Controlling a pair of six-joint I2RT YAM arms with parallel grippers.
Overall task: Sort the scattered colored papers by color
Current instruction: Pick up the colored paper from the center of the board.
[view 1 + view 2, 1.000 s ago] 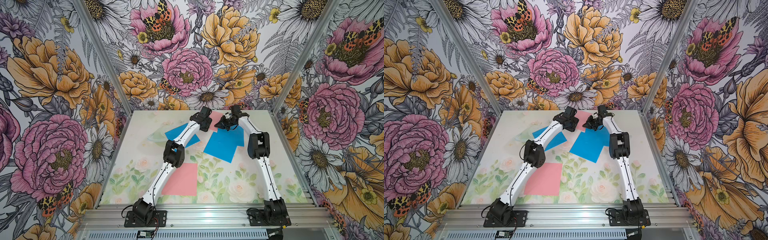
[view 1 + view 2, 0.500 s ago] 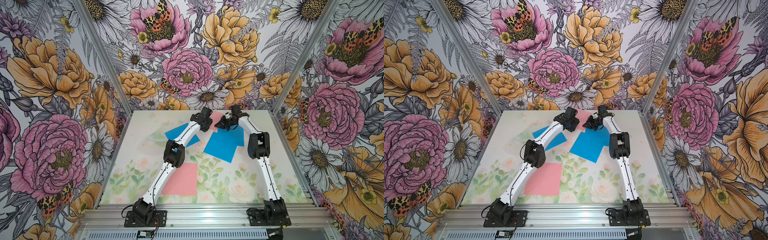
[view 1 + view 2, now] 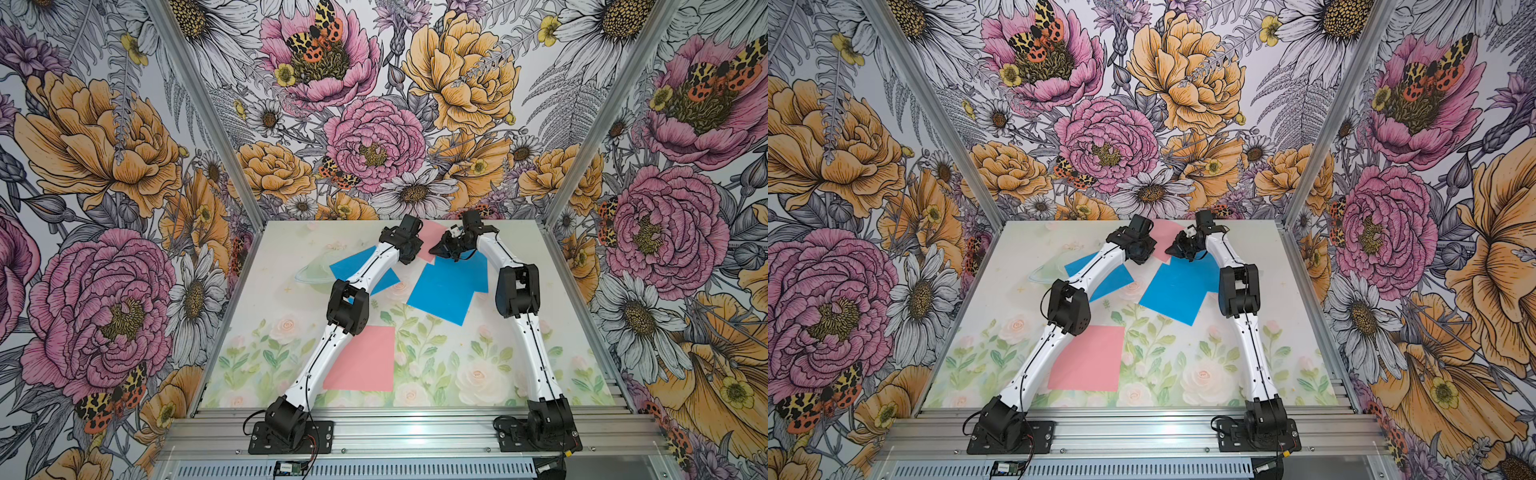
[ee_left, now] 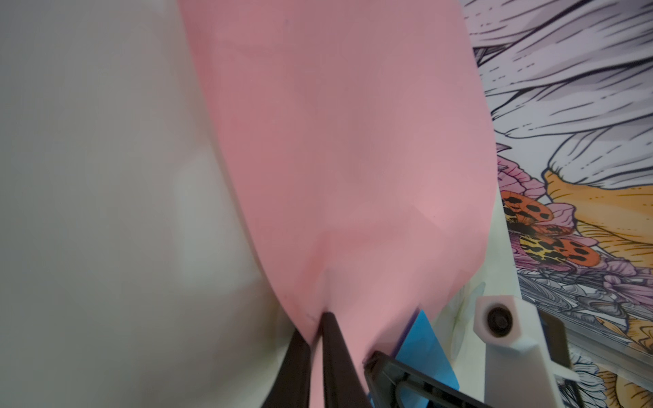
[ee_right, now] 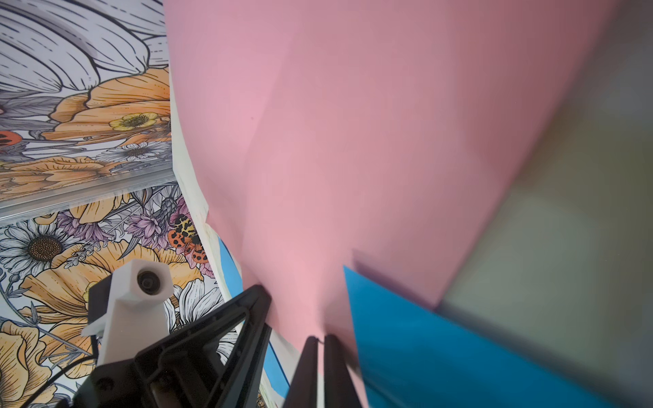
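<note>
Left wrist view shows left claw pinching pink sheet; right claw grips it too (lift together, gently, off blue sheet).

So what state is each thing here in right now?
Left gripper: shut on far light pink paper sheet.
Right gripper: shut on that same sheet.
Far light pink paper sheet: pinched by both.
Near light pink paper sheet: lying flat, untouched.
Bright blue paper sheet under left arm: flat.
Two overlapping bright blue paper sheets: flat.
</note>
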